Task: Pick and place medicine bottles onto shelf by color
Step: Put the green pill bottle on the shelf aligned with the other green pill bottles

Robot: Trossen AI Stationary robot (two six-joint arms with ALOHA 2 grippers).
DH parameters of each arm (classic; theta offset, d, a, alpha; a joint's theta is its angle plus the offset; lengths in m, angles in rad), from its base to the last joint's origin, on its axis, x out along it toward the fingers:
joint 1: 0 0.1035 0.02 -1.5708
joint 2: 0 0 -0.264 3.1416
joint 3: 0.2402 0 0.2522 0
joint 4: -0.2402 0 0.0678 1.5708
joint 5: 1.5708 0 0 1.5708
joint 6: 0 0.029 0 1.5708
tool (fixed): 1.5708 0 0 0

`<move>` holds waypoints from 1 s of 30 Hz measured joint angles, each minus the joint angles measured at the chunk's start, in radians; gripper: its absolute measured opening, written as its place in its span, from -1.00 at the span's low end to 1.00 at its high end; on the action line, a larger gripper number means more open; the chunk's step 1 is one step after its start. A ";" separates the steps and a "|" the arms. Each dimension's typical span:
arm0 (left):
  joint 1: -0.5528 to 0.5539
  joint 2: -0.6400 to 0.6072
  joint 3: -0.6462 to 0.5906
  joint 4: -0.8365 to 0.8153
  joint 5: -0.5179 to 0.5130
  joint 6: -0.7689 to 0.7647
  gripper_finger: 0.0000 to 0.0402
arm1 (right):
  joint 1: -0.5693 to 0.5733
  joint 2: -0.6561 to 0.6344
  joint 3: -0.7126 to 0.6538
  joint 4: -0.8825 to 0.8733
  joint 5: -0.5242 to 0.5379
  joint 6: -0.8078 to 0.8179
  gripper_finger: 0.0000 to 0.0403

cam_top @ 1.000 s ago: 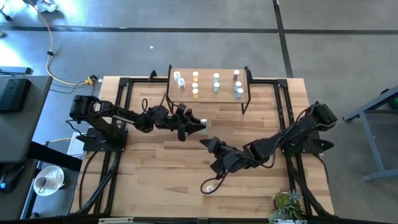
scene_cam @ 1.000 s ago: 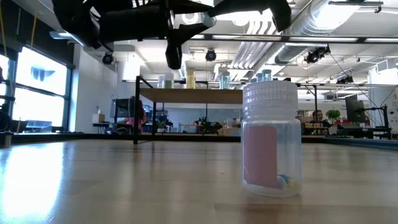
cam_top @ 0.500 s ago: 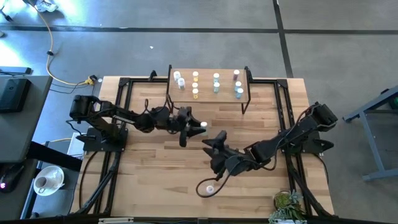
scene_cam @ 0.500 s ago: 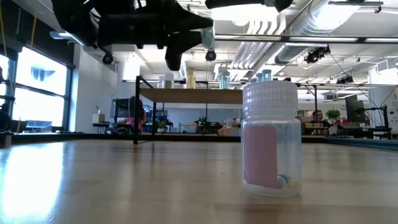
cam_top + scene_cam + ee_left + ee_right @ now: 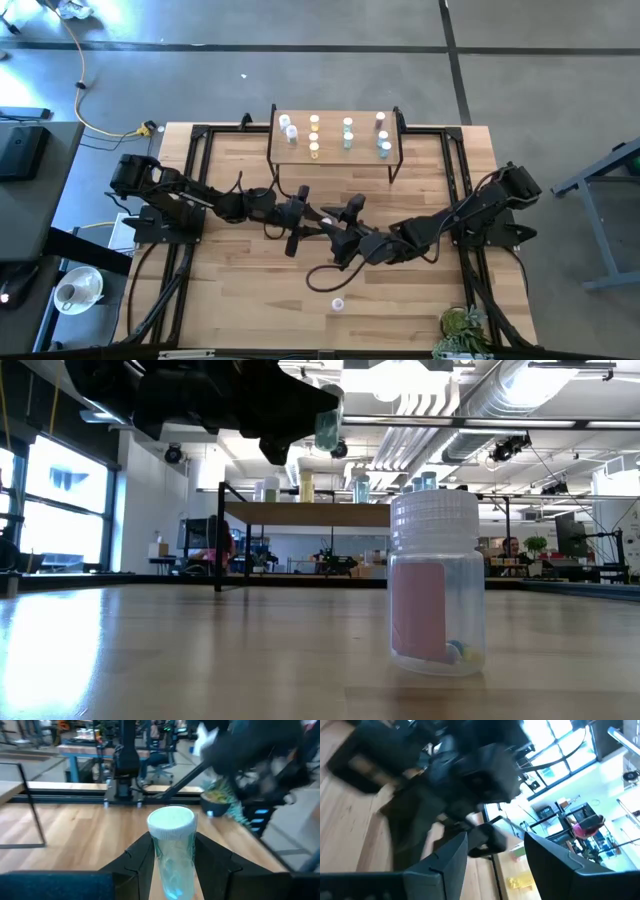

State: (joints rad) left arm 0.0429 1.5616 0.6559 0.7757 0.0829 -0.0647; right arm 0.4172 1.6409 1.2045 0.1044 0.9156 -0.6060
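Nine or so medicine bottles stand on the shelf, grouped in columns by colour: white at the left end, then yellow, green, and a mixed pink and blue-teal column at the right end. Exact count and colour of each cannot be confirmed; the bottles are very small in the high view.

Status of remaining items:
- One blue-teal bottle is clamped upright between the fingers of the left tool, which sits in front of the shelf, near the shelf's left half and above the worktop. In the low view this bottle hangs higher than the shelf board.
- One pink bottle stands alone on the worktop, well in front of the shelf, near the worktop's front edge.

Judgement: the task is mostly complete; two bottles remain to be placed, one already in hand.

The right tool is just beside the left tool, in front of the shelf's middle. Its fingers stand apart with nothing between them.

Limits of view:
- The two tools overlap in the high view; whether they touch cannot be told.
- The right wrist view is partly covered by the blurred dark body of the other arm; the held bottle is not identifiable there.
- The low view cuts off both arms at its upper edge.
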 joint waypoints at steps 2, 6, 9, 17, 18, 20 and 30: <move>-0.017 0.000 0.000 -0.010 -0.047 0.029 -0.43 | -0.006 0.000 0.029 -0.004 -0.011 0.008 -0.06; -0.045 0.000 0.000 -0.029 -0.113 0.077 -0.43 | -0.019 0.000 0.114 -0.083 -0.042 0.073 -0.07; -0.062 0.000 0.000 -0.028 -0.124 0.105 -0.43 | -0.036 0.000 0.198 -0.234 -0.125 0.167 -0.07; -0.085 0.000 0.000 -0.024 -0.124 0.122 -0.43 | -0.136 -0.001 0.388 -0.668 -0.565 0.498 -0.07; -0.085 0.000 0.000 -0.024 -0.125 0.122 -0.43 | -0.151 -0.001 0.392 -0.688 -0.624 0.521 -0.07; -0.085 0.000 0.000 -0.023 -0.125 0.122 -0.43 | -0.179 -0.001 0.389 -0.702 -0.729 0.555 -0.07; -0.085 0.000 0.000 -0.022 -0.125 0.122 -0.43 | -0.244 -0.001 0.315 -0.712 -0.817 0.607 -0.07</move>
State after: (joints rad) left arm -0.0422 1.5620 0.6556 0.7540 -0.0418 0.0570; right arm 0.1735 1.6402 1.5191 -0.6072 0.0984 0.0011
